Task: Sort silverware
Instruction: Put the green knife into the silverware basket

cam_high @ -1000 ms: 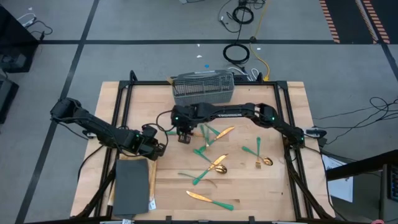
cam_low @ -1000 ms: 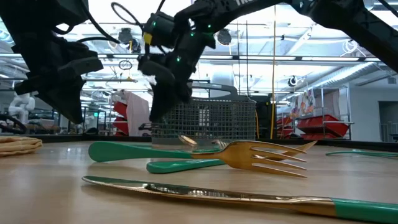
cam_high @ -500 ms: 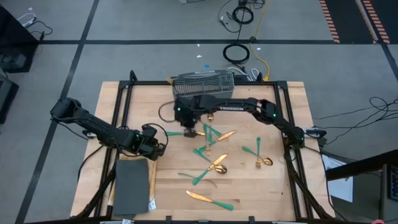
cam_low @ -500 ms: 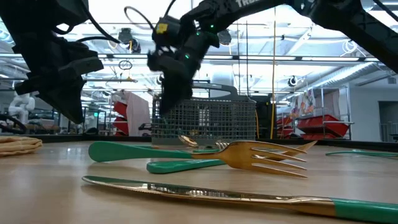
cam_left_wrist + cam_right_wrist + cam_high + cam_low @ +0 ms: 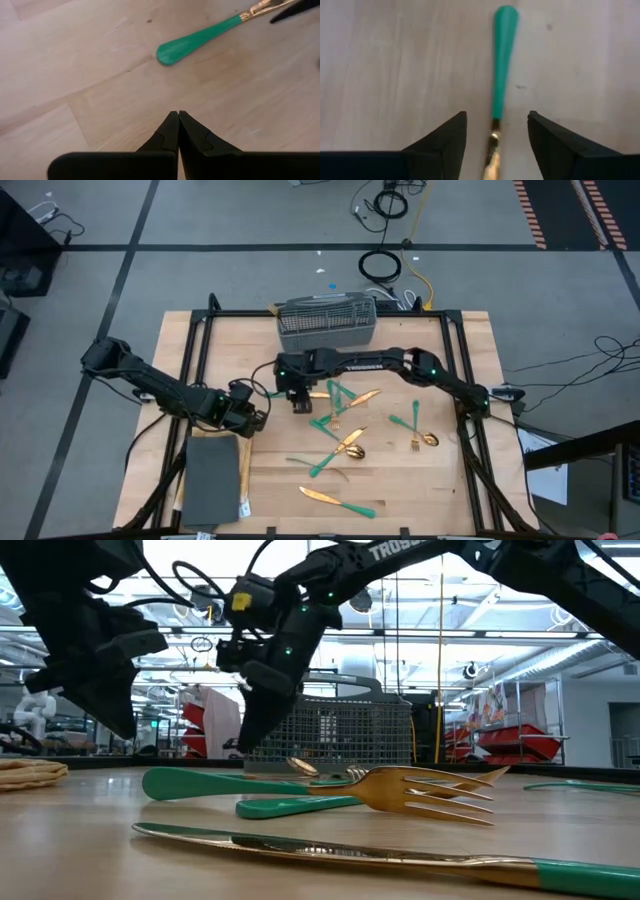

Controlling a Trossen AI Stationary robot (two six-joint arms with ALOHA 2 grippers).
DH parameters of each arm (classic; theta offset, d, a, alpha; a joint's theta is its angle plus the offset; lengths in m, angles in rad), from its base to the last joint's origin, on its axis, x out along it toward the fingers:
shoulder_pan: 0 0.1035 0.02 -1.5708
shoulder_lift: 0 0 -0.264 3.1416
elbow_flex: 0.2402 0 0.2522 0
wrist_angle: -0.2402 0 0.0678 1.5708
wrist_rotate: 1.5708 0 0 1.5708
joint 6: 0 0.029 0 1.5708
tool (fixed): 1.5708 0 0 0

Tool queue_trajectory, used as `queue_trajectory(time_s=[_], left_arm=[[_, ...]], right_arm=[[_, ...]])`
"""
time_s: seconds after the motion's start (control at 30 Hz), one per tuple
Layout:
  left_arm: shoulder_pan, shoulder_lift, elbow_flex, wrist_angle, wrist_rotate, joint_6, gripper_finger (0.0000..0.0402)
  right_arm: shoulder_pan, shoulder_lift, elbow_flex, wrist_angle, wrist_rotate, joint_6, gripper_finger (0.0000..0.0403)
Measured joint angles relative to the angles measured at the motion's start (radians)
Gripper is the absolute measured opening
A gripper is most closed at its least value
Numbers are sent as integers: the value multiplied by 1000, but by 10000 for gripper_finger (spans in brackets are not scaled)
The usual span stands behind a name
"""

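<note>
High view: your silverware [image 5: 345, 442] mostly scattered across surface [image 5: 440, 480], sorting barely begun. Right claw [image 5: 298, 402] open, empty, straddling teal-handled piece [image 5: 503, 60]. Left claw [image 5: 262, 418] closed, empty, parked near slab [image 5: 212, 478].

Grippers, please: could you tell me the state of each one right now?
Left gripper: closed, holding nothing.
Right gripper: open, straddling a teal-handled utensil on the table.

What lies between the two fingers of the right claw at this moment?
In the right wrist view, the right claw is open, and one piece of silverware lies on the bare wood between its fingers, its gold part nearest the claw and its green handle pointing away.
</note>
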Motion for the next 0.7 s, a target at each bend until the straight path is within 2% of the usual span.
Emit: queue_trajectory(time_s=[0.2,0.33,0.7], left_arm=[[0,6,0,2,12,1,6],[0,12,0,0,20,1,6],[0,14,0,3,27,23,6]], right_arm=[[21,48,0,44,3,-6,186],[21,73,3,50,64,-7,184],[8,102,28,-38,61,43,161]])
